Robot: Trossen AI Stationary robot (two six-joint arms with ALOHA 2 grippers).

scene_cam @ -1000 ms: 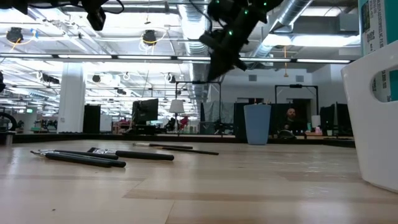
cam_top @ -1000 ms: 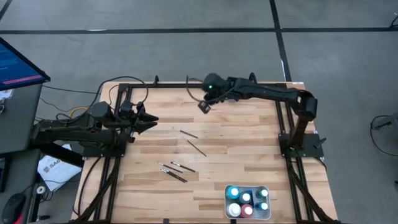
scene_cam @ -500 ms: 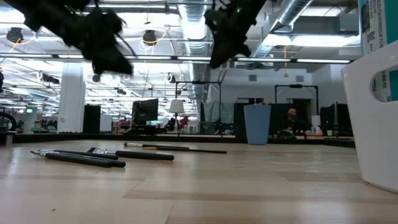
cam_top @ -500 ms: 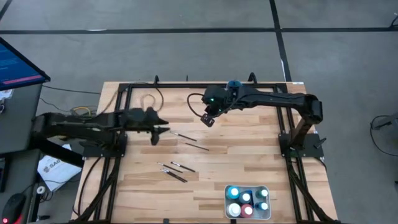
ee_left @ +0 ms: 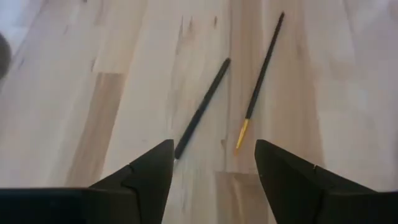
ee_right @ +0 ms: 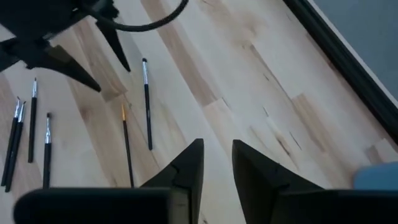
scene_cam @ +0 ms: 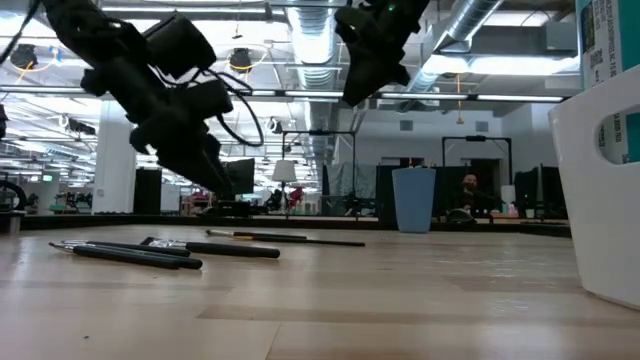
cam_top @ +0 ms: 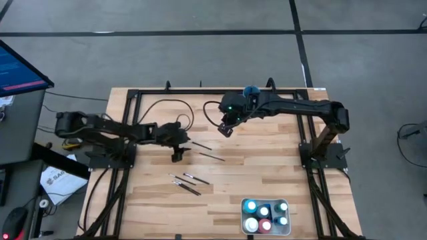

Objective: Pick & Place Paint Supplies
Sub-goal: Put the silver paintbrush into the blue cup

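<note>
While your left hand (cam_top: 177, 156) hangs spread above the two paintbrushes (cam_top: 201, 145) at centre frame in the high view, lower it squarely over one handle, not both. Your right hand (cam_top: 227, 130) waits higher, fingers slightly parted, empty. Paint bottles (cam_top: 265, 216) sit in the tray (cam_top: 244, 205), lower right of the surface (cam_top: 267, 160).

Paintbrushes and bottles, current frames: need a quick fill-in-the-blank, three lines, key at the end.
1. The paint bottles stand inside the white ____.
2. The left gripper faces two loose paintbrushes with its jaws ____.
3. The blue cup stands at the table's far edge, by the ____ arm.
Missing words: tray; open; right.
</note>
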